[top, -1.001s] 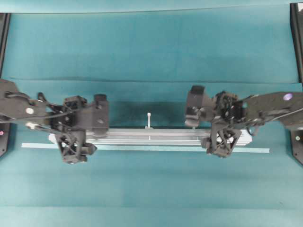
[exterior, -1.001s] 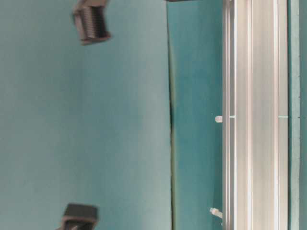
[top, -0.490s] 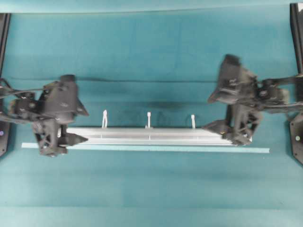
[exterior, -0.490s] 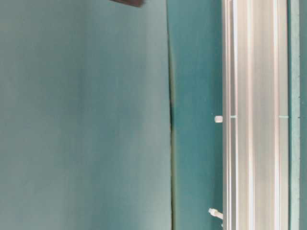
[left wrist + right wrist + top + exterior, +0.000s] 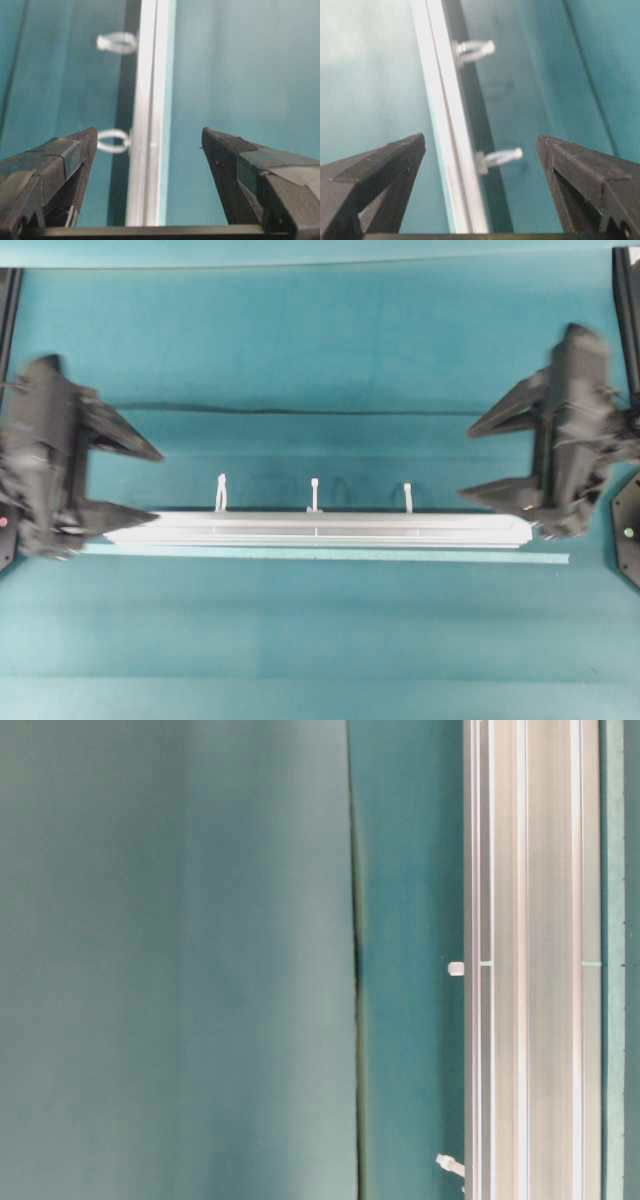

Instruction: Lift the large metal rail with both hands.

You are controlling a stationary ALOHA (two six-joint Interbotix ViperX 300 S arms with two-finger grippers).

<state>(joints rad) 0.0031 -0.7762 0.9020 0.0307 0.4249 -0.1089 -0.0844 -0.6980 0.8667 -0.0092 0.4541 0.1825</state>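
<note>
- Since a second ago both arms have drawn back from over the large metal rail [image 5: 318,529] to its two ends; the rail itself lies where it lay, flat on the worktop [image 5: 320,340].
- The left claw [image 5: 130,483] sits at the left edge of the overhead view, blurred, its jaws spread wide and pointing inward along the rail, holding nothing.
- The right claw [image 5: 490,460] mirrors it at the right edge, jaws equally wide, also holding nothing.
- The overhead view shows three white zip ties [image 5: 314,493] standing out from the rail's far side and a thin pale tape strip [image 5: 330,554] just beside its near side.
- The wrist views look down the rail's length between open fingers [image 5: 65,160] and show only two ties each.
- The table-level view shows the grooved rail close up, no claw in it.
- The worktop is covered in teal cloth with a seam [image 5: 300,410] across it.
</note>
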